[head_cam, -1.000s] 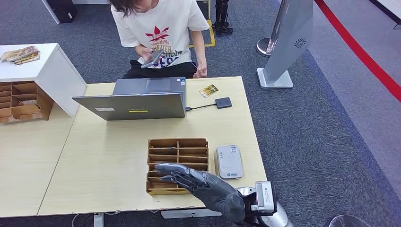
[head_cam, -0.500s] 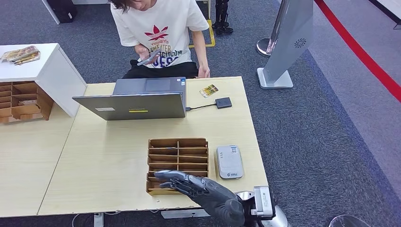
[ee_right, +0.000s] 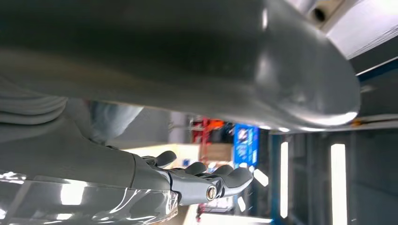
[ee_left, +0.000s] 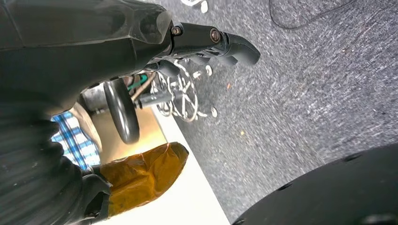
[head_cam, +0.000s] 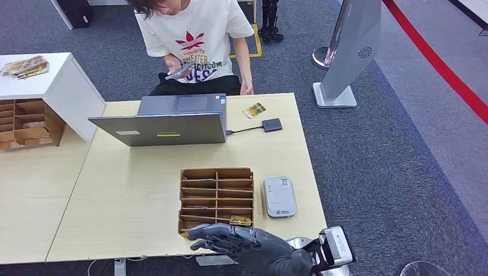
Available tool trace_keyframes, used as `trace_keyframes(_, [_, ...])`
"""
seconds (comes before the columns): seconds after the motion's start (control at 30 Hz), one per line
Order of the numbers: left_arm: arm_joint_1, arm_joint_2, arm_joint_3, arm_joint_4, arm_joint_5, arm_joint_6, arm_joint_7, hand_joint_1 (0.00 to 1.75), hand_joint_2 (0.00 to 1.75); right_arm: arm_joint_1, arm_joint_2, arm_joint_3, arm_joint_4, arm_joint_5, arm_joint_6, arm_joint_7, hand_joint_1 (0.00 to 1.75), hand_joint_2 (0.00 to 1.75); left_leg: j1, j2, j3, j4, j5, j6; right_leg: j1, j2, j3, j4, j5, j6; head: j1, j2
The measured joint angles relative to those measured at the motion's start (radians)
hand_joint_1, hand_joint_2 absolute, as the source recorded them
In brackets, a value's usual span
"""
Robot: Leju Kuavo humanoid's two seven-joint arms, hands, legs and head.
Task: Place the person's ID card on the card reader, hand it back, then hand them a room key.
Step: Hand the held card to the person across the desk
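Note:
A yellow patterned ID card point(head_cam: 254, 110) lies on the table's far side, near the seated person point(head_cam: 195, 40), who looks at a phone point(head_cam: 179, 71). The grey card reader point(head_cam: 279, 196) lies flat to the right of a wooden slotted organizer point(head_cam: 216, 171). A yellowish key card point(head_cam: 240, 219) sits in the organizer's front right slot. My right hand point(head_cam: 247, 244) hovers palm down over the table's front edge, just in front of the organizer, fingers spread and holding nothing; its fingers point(ee_right: 220, 180) are stretched out. My left hand point(ee_left: 206, 42) hangs over the carpet, holding nothing.
An open laptop point(head_cam: 167, 123) stands mid-table, cabled to a small black adapter point(head_cam: 271, 125). A white cabinet point(head_cam: 52, 86) and a second wooden organizer point(head_cam: 26, 123) are at the left. A grey standing sign point(head_cam: 351, 52) is on the carpet at the far right.
My right hand has drawn back from over the organizer toward the table's front edge, uncovering the key card in the front right slot. The person shifted the phone slightly.

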Motion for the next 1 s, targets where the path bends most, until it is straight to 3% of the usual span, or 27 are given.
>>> trace_keyframes(0.13, [-0.002,0.000,-0.010,0.000,-0.006,-0.001,0.001,0.00,1.75,-0.001,0.000,0.001,0.000,-0.007,-0.001,0.019,0.00,0.00,0.000,0.000,0.000,0.000,0.000,0.000,0.000,0.000,0.000,0.000,0.000,0.000,0.000,0.000])
trace_keyframes(0.23, [-0.003,0.000,-0.018,0.000,-0.004,0.006,0.001,0.00,1.75,-0.010,-0.003,0.006,0.010,0.096,-0.082,0.058,0.00,0.00,0.000,0.000,0.000,0.000,0.000,0.000,0.000,0.000,0.000,0.000,0.000,0.000,0.000,0.000])
trace_keyframes(0.33, [-0.003,0.000,-0.026,0.000,0.001,0.015,0.001,0.00,1.75,-0.029,-0.013,0.021,0.036,0.186,-0.137,0.040,0.00,0.00,0.000,0.000,0.000,0.000,0.000,0.000,0.000,0.000,0.000,0.000,0.000,0.000,0.000,0.000])
trace_keyframes(0.43, [-0.003,0.000,-0.028,0.000,0.002,0.016,0.001,0.00,1.75,-0.041,-0.019,0.033,0.049,0.168,-0.120,0.014,0.00,0.00,0.000,0.000,0.000,0.000,0.000,0.000,0.000,0.000,0.000,0.000,0.000,0.000,0.000,0.000])
trace_keyframes(0.53, [-0.001,-0.003,-0.021,0.000,0.060,0.036,-0.006,0.00,1.75,-0.032,-0.017,0.034,0.030,0.064,-0.050,-0.030,0.00,0.00,0.000,0.000,0.000,0.000,0.000,0.000,0.000,0.000,0.000,0.000,0.000,0.000,0.000,0.000])
trace_keyframes(0.63, [0.018,-0.018,0.088,0.000,0.346,0.119,-0.032,0.00,1.75,0.013,-0.015,0.012,-0.026,0.086,-0.105,0.011,0.00,0.00,0.000,0.000,0.000,0.000,-0.001,0.000,0.000,0.000,0.000,0.000,-0.001,0.000,0.000,0.000])
trace_keyframes(0.7, [0.031,-0.030,0.196,0.000,0.511,0.154,-0.048,0.00,1.75,0.035,-0.033,0.006,-0.036,0.226,-0.212,0.047,0.00,0.00,0.000,0.000,0.000,0.000,-0.001,0.000,0.000,0.001,0.000,0.000,-0.001,0.001,0.000,0.000])
trace_keyframes(0.77, [0.039,-0.038,0.269,0.000,0.549,0.167,-0.058,0.00,1.75,0.045,-0.065,0.013,-0.020,0.345,-0.287,0.020,0.00,0.00,0.000,0.000,0.000,0.000,-0.002,0.001,0.000,0.000,0.000,-0.001,-0.001,0.001,0.000,0.000])
trace_keyframes(0.9, [0.048,-0.038,0.343,0.000,0.534,0.150,-0.078,0.00,1.75,0.056,-0.093,0.032,-0.010,0.266,-0.164,-0.142,0.00,0.00,-0.001,0.000,0.000,0.000,-0.002,0.001,-0.001,0.000,0.000,0.000,-0.001,0.002,0.000,0.000])
trace_keyframes(1.0, [0.048,-0.034,0.371,0.000,0.537,0.135,-0.087,0.00,1.75,0.058,-0.093,0.036,-0.018,0.222,-0.131,-0.116,0.00,0.00,0.000,0.000,0.001,0.000,-0.002,0.001,-0.001,0.000,0.000,0.000,-0.001,0.001,0.000,0.000])
